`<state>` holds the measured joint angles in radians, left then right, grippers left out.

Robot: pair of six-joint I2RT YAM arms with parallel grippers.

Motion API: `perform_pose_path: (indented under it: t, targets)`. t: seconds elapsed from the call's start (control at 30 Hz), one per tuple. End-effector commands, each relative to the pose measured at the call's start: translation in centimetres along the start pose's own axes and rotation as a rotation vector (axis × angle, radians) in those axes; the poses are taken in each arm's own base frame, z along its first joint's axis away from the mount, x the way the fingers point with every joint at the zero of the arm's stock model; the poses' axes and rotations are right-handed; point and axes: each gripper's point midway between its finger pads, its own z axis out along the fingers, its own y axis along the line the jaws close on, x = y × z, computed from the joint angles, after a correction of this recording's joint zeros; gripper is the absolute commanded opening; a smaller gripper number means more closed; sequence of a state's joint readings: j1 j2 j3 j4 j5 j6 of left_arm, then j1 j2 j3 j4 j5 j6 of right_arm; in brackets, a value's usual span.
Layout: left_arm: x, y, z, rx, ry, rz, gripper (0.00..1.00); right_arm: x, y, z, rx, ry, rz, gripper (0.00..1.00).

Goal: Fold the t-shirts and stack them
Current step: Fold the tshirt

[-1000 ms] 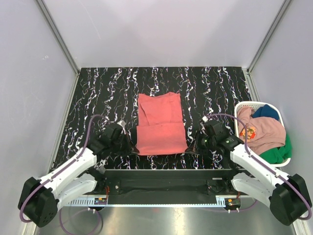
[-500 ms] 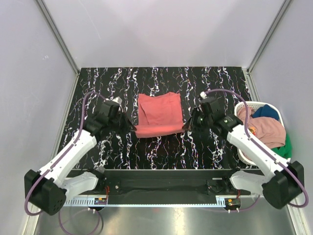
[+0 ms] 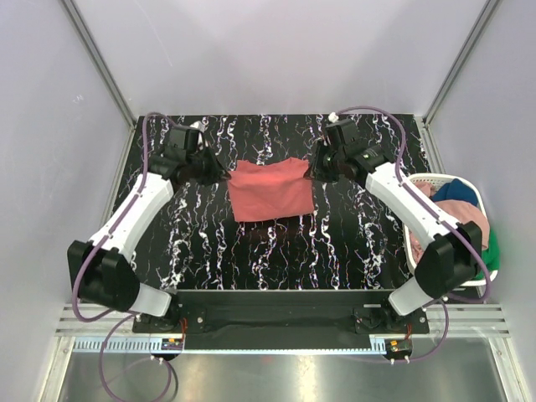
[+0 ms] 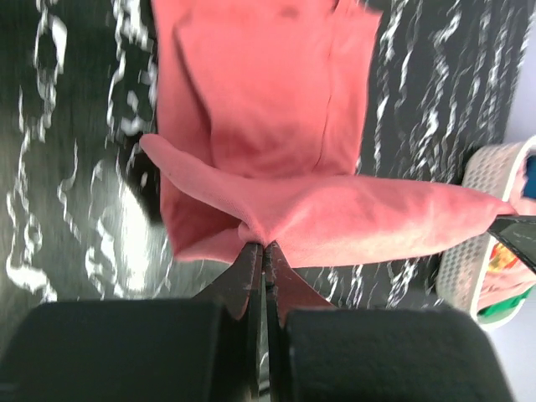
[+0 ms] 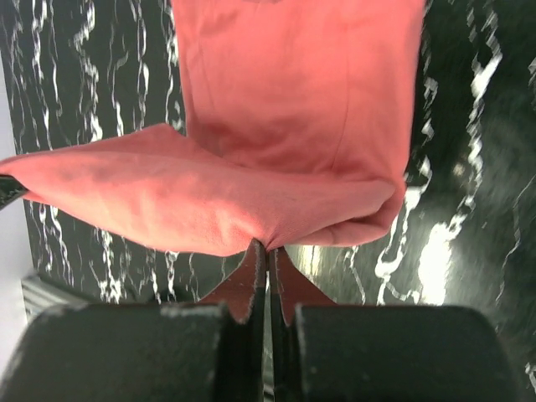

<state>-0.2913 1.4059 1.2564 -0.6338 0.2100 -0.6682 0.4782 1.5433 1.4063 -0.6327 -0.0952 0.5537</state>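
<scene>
Pinching, left claw: the left gripper (image 4: 261, 247) has its jaws pressed together on a corner of the coral-red t-shirt (image 3: 270, 191), at the shirt edge farther from the laundry basket (image 3: 441, 177).
Pinching, right claw: the right gripper (image 5: 266, 247) is likewise clamped tight on the opposite corner of the same cloth edge, on the side nearer the basket.
Coral-red t-shirt: it is on the marbled black table (image 3: 352, 243), left of the basket and well apart from it. One layer lies flat. The pinched edge is raised above it and stretched between the two claws.
Fold: in both wrist views the lifted band of cloth hangs across the flat layer, with a sleeve-like flap sticking out at one end.
Arms: both reach toward the far part of the table. The right arm passes over the basket's left rim.
Basket contents: a dusty pink t-shirt (image 3: 473, 219) lies on top, a dark blue t-shirt (image 3: 456, 191) shows at the far end and a green t-shirt (image 3: 490, 251) at the right rim, all bunched up.
Print: a small colourful patch on the pink cloth shows in the left wrist view, but too little of it to make out.
</scene>
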Motion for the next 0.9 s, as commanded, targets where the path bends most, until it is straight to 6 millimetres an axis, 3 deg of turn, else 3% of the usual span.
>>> perform_pose_path:
  t: [0.0,0.23,0.27,0.3,0.43,0.57,0.73,0.8,0.87]
  targets:
    - [-3.9,-2.1,0.8,0.086,-0.052,0.043,0.0,-3.8,-0.2,0.3,0.002,-0.067,-0.019,0.0]
    - [-7.2,-2.5,5.0,0.157,-0.022,0.049,0.0,-6.8,-1.3,4.3,-0.025,-0.064,-0.009,0.0]
    - [-7.5,-2.6,5.5,0.166,-0.019,0.049,0.0,-7.0,-1.8,5.5,-0.026,-0.056,-0.003,0.0]
    - [-7.4,-1.9,7.0,0.152,0.006,0.036,0.0,-7.7,-1.7,5.8,-0.047,-0.057,0.003,0.0]
    - [-8.8,-0.5,9.6,0.156,0.03,-0.004,0.0,-8.7,-2.0,8.4,-0.081,-0.036,0.017,0.0]
    - [-11.3,0.5,11.8,0.176,0.019,-0.036,0.0,-9.2,-3.4,11.9,-0.079,-0.017,0.032,0.0]
    - [-13.8,0.9,14.3,0.261,0.01,-0.054,0.04,-10.3,-3.6,14.7,-0.119,-0.024,0.041,0.02]
    - [-15.0,1.0,15.6,0.277,0.001,-0.046,0.14,-10.8,-3.8,15.9,-0.136,-0.035,0.043,0.11]
    - [-15.1,1.1,16.3,0.291,0.032,-0.055,0.18,-10.6,-4.2,17.2,-0.132,-0.024,0.047,0.2]
